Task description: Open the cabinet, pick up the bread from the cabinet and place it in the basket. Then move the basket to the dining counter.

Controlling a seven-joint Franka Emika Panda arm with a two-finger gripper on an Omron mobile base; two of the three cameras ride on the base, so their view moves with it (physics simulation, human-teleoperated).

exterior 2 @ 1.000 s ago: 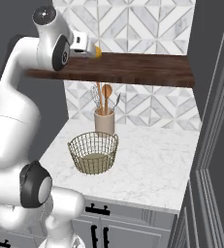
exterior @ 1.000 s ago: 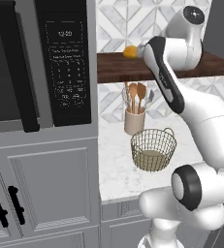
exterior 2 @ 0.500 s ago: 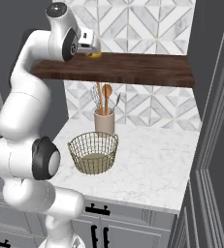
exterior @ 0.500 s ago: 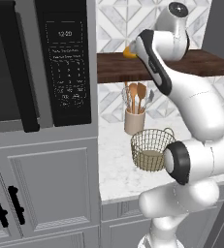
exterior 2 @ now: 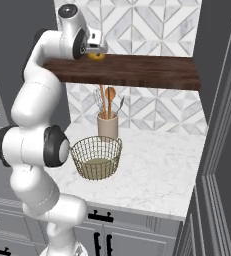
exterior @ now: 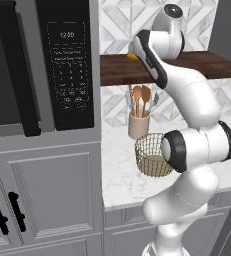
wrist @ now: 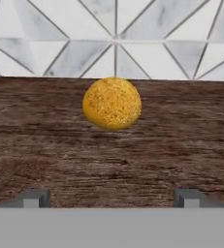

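- Jaws stand wide apart with nothing between them, my fingertips low on either side of the hand view.
- Ahead of me the bread sits on the dark wooden shelf, close to the tiled back wall.
- Below on the counter, the basket stands just in front of the utensil cup.

"12:20" on microwave display; keypad labels below too small to read
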